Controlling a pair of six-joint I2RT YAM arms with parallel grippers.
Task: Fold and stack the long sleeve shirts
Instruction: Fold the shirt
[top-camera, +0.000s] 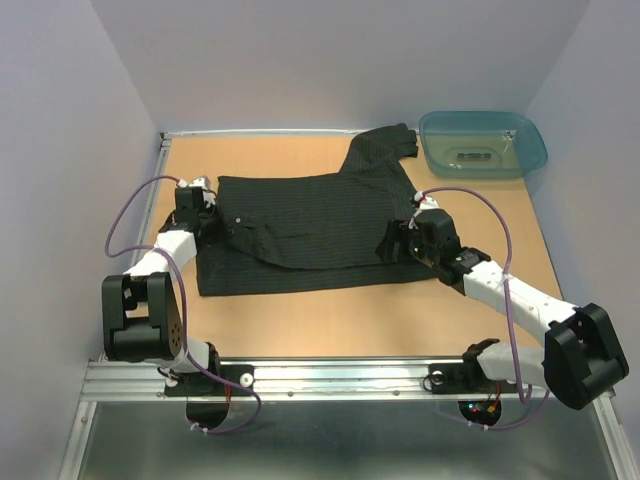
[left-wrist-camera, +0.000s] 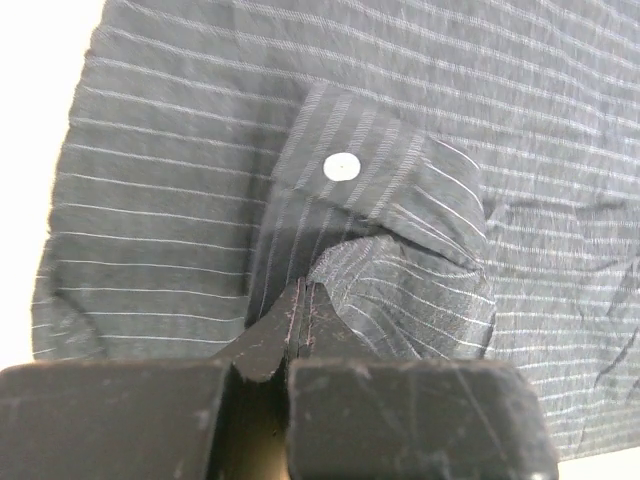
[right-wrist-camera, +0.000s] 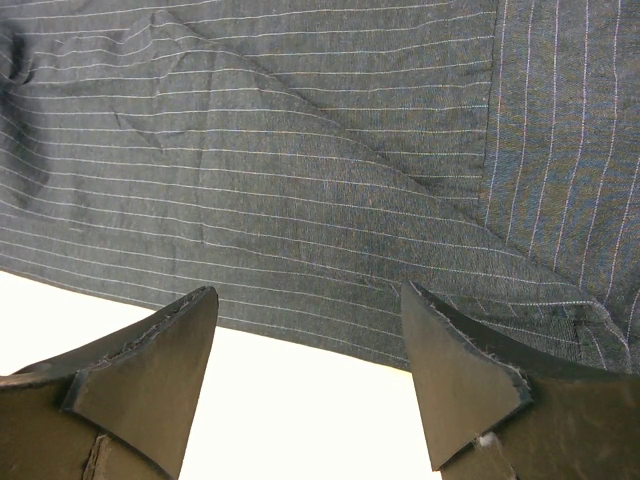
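Overhead, one black pinstriped shirt (top-camera: 300, 235) lies spread flat on the wooden table (top-camera: 330, 320). One sleeve (top-camera: 385, 145) reaches toward the far right corner, where a single teal tub (top-camera: 483, 143) sits near it. Two arms meet the cloth: the left gripper (top-camera: 212, 222) at its left edge, the right gripper (top-camera: 392, 242) at its right edge. From the left wrist, both fingers are pressed together on a raised pinch of fabric (a cuff, by the look of it), with one pale button (left-wrist-camera: 342, 167) just beyond. From the right wrist, the two fingers stand spread apart, holding nothing, above the shirt's edge where it meets the bare tabletop.
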